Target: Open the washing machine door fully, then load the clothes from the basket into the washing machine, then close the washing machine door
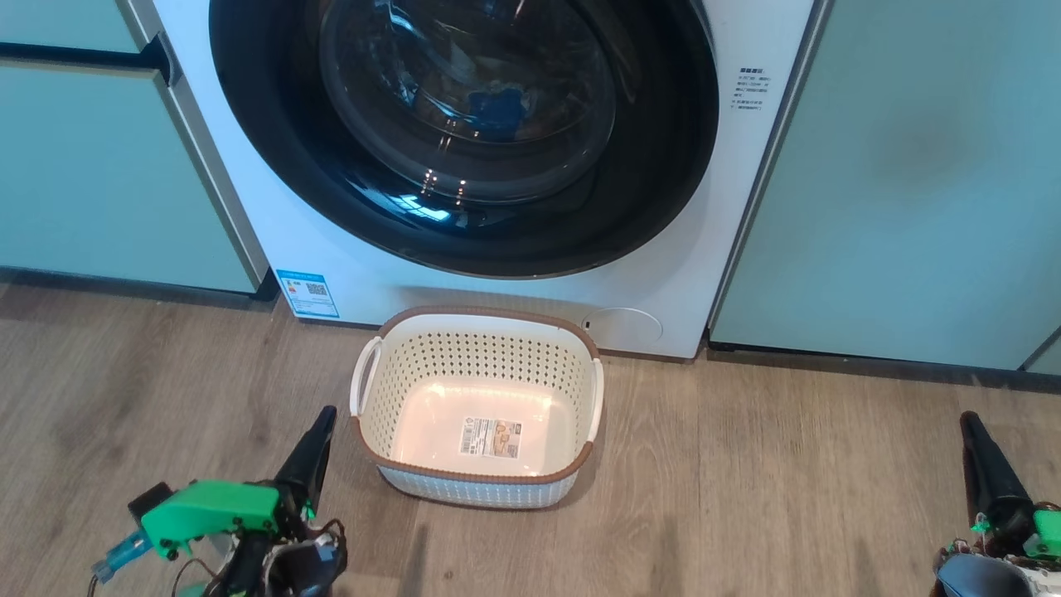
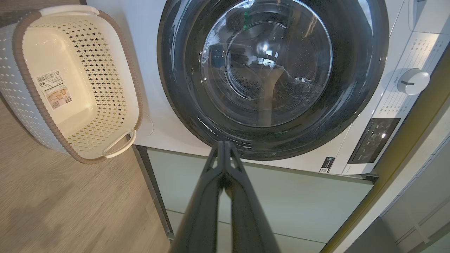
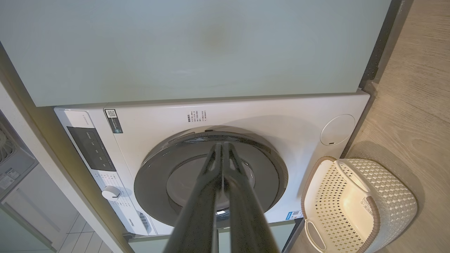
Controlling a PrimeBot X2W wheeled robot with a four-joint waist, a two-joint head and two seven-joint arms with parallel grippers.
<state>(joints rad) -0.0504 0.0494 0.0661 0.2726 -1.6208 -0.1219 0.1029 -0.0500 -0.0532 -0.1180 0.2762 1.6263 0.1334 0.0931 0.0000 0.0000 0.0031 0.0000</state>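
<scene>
Head view: label (image 1: 491,438) in basket (image 1: 464,356), blue piece (image 1: 495,112) behind door (image 1: 273,166).

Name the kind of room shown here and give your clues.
Probably a home laundry corner: a white washing machine built between pale green cabinet panels, an empty basket on the wood-look floor.

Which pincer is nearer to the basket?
Left. The left pincer sits just off the front-left corner of the basket, its shut tips beside the rim without touching. The right pincer is far off to the basket's right, above the floor.
</scene>
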